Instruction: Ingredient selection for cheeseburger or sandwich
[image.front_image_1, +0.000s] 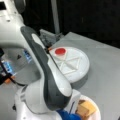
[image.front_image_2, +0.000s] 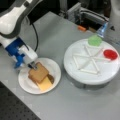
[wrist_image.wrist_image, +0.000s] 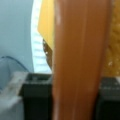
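In a front view, the sandwich stack sits on a white paper plate (image.front_image_2: 25, 83): a brown toast square (image.front_image_2: 38, 72) on top, a yellow cheese square (image.front_image_2: 45, 84) and a dark patty (image.front_image_2: 51, 78) showing under it. My gripper (image.front_image_2: 32, 66) is at the toast's upper-left edge. In the wrist view the gripper (wrist_image.wrist_image: 77, 100) is shut on the toast's brown edge (wrist_image.wrist_image: 80, 50), with black fingers (wrist_image.wrist_image: 37, 92) on either side. A green leaf piece (image.front_image_2: 95, 40) and a red disc (image.front_image_2: 110, 54) lie on the round white divided tray (image.front_image_2: 82, 72). The red disc (image.front_image_1: 60, 51) and the stack (image.front_image_1: 86, 107) also show past the arm.
The divided tray (image.front_image_1: 80, 72) fills a front view's right half. A small orange item (image.front_image_2: 81, 28) and grey equipment (image.front_image_2: 87, 13) stand behind it. A black cable (image.front_image_2: 36, 35) trails from the arm. The dark table edge (image.front_image_2: 15, 107) runs along the bottom left.
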